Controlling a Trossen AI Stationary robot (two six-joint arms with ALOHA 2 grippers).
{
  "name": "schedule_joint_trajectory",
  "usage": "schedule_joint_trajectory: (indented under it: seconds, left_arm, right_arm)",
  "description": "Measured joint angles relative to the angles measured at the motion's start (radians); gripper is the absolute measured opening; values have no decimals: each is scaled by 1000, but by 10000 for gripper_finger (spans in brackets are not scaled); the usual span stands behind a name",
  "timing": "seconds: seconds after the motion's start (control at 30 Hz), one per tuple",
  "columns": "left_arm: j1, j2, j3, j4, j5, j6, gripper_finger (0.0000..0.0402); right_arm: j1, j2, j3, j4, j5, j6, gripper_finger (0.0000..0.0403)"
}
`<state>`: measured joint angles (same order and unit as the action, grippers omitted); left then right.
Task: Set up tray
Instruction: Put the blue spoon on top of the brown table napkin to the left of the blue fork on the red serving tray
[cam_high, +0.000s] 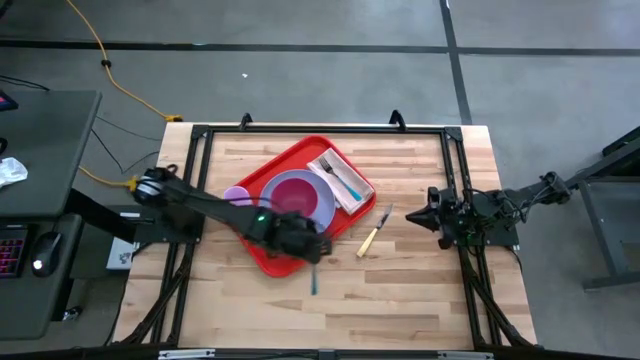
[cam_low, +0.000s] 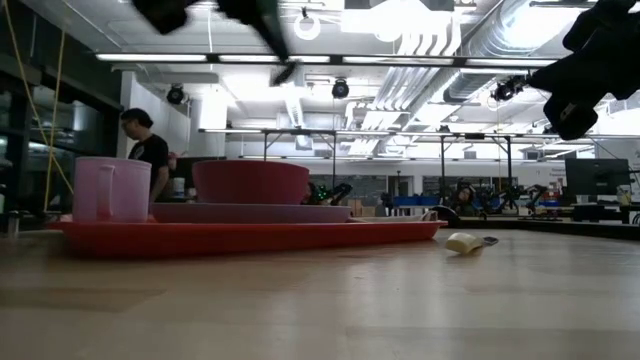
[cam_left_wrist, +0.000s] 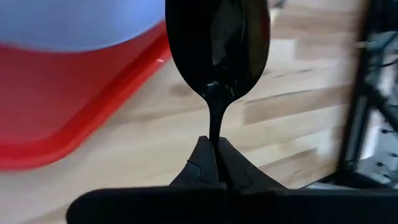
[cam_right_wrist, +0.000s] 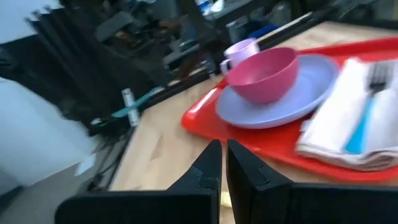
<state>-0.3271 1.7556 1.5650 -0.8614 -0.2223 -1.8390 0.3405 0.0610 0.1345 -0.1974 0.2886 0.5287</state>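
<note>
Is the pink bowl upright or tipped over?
Upright: the pink bowl sits mouth-up on the lavender plate, inside the red tray.

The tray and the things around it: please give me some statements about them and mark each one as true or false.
1. The pink bowl stands on the purple plate, which lies on the red tray. True.
2. The left gripper is empty. False: it is shut on the handle of a dark spoon, held above the table near the tray's corner.
3. A white napkin with a blue-handled fork on it lies on the tray. True.
4. The yellow-handled knife lies on the tray. False: it lies on the table beside the tray.
5. The right gripper holds the pink cup. False: it is shut and empty; the cup stands on the tray.
</note>
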Motion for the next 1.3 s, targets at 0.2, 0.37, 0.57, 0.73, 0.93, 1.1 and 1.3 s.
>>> schedule_joint_trajectory:
  seconds: [0.2,0.37,0.57,0.73,0.93,1.1,1.3]
  left_arm:
    - [89,160,214,-2,7,123,10]
    - [148,273,358,-20,28,202,10]
    - [203,354,460,-21,29,247,10]
    - [248,375,471,-4,24,277,10]
    - [293,377,471,-3,-13,314,10]
    - [321,377,471,-1,-25,342,10]
    - [338,377,471,2,-65,364,10]
  right_arm:
    - [0,68,0,26,-91,118,1]
    - [0,133,0,46,-157,171,4]
    - [0,192,0,114,-179,231,30]
    - [0,255,0,178,-180,268,61]
    - [0,351,0,266,-133,297,88]
    - [0,448,2,384,-46,309,107]
    - [-42,586,64,397,1,295,128]
